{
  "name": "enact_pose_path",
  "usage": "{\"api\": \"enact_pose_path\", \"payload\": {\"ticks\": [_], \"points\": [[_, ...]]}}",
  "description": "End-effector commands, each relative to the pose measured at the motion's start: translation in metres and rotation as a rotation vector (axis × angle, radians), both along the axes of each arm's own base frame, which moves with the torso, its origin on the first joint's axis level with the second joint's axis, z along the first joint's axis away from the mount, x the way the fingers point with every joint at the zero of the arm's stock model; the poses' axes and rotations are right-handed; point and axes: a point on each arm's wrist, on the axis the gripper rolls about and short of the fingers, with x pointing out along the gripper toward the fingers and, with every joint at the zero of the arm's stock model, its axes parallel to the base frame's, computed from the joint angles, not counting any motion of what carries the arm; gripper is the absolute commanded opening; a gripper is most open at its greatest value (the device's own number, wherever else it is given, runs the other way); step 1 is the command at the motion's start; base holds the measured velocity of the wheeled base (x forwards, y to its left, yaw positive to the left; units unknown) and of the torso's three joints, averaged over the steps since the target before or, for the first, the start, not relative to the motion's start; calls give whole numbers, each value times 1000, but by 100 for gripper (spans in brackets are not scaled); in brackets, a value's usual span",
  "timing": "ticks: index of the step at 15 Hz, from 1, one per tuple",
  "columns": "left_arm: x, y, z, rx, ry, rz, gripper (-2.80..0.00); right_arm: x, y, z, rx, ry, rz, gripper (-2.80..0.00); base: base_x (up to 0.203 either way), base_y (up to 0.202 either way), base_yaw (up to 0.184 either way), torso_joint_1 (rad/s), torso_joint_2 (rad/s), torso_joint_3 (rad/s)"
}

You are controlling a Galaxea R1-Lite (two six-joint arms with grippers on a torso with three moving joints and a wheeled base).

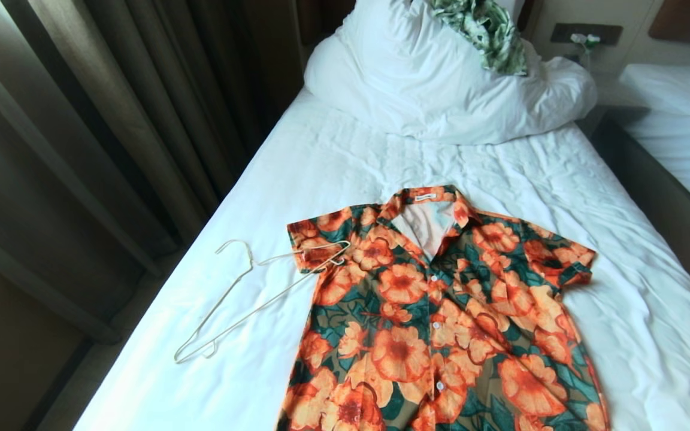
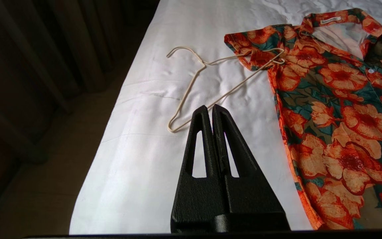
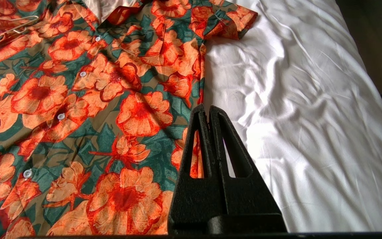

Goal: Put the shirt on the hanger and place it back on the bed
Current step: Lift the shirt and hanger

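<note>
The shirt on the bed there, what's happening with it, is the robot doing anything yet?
Nothing is being handled yet. The shirt lies flat and buttoned, front up, on the bed, and the hanger lies beside it on the sheet with one end resting on a sleeve. The left claw is shut and empty above the sheet near the hanger; the right claw is shut and empty above the shirt's other edge. The shirt is not on the hanger.
</note>
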Motion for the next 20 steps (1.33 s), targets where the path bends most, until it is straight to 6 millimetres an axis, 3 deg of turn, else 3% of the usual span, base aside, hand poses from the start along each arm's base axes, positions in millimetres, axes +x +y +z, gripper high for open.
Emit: {"api": "enact_pose_path", "payload": {"ticks": [1, 8, 16, 20], "points": [[3, 0, -9, -7, 33, -1, -280, 0, 0, 0, 0, 0, 1, -280, 0, 0, 0, 0, 0, 0], [-1, 0, 45, -84, -2, -35, -280, 0, 0, 0, 0, 1, 0, -280, 0, 0, 0, 0, 0, 0], [47, -6, 109, -257, 207, -276, -280, 0, 0, 0, 0, 0, 0, -280, 0, 0, 0, 0, 0, 0], [86, -19, 130, -269, 328, -342, -280, 0, 0, 0, 0, 0, 2, -280, 0, 0, 0, 0, 0, 0]]}}
